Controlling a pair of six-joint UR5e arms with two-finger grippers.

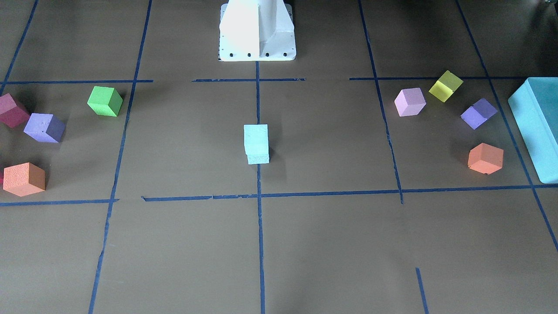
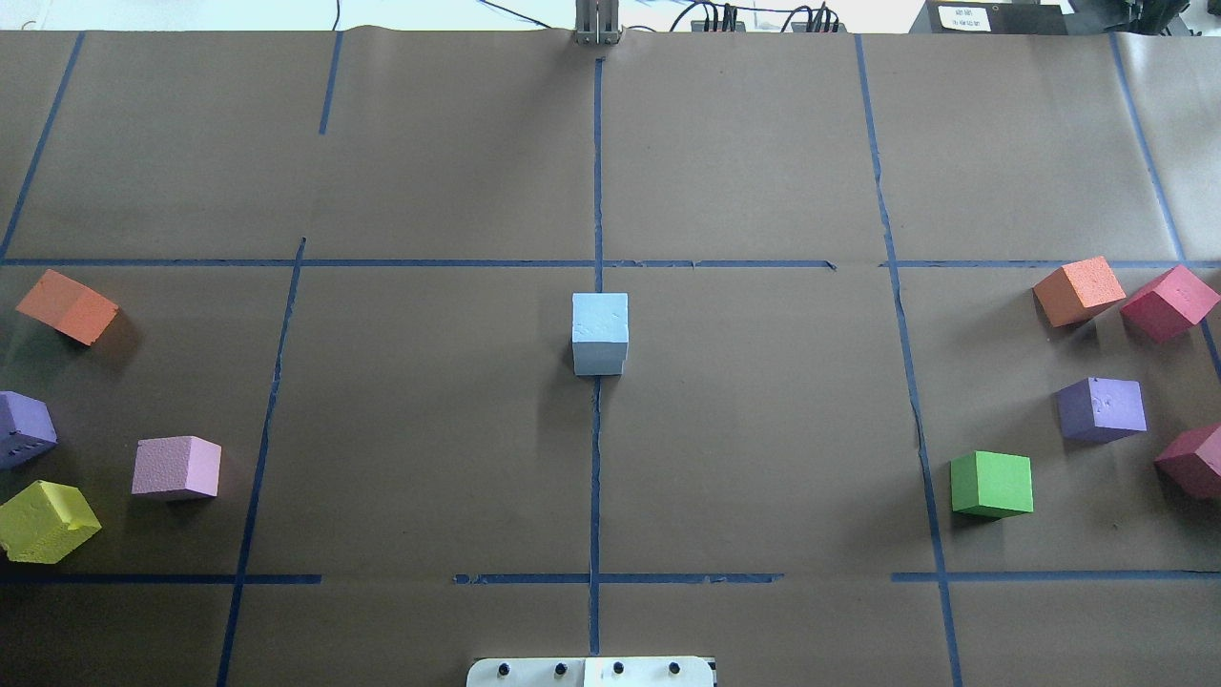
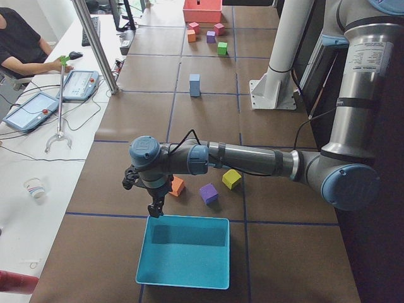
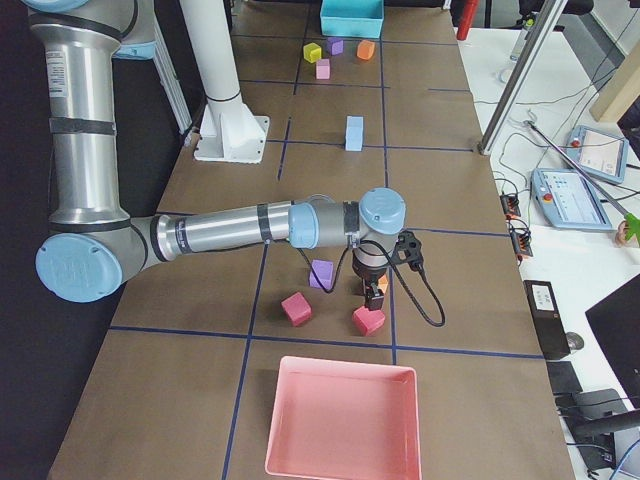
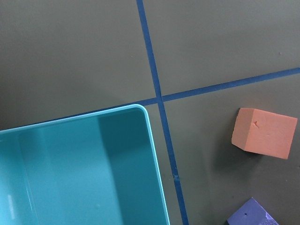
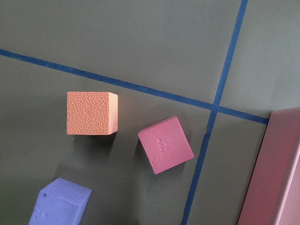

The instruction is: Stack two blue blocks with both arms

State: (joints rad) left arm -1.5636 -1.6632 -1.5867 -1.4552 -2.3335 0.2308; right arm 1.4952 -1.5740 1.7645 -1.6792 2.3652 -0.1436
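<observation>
The two pale blue blocks stand stacked, one on top of the other, at the table's middle on the centre tape line: upper block (image 1: 256, 138), lower block (image 1: 258, 158). The stack also shows in the overhead view (image 2: 600, 324) and both side views (image 3: 194, 84) (image 4: 354, 132). My left gripper (image 3: 153, 205) hangs far from the stack, at the rim of the teal tray (image 3: 183, 252). My right gripper (image 4: 375, 298) hangs at the other end, over an orange cube and a red cube (image 4: 368, 320). Both show only in side views, so I cannot tell whether they are open or shut.
A pink tray (image 4: 340, 420) lies at my right end. Coloured cubes cluster on both sides: green (image 2: 992, 484), purple (image 2: 1102, 408), orange (image 2: 1078, 290), red (image 2: 1169, 301), pink (image 2: 176, 468), yellow (image 2: 46, 520). The white pedestal (image 1: 257, 30) stands behind the stack.
</observation>
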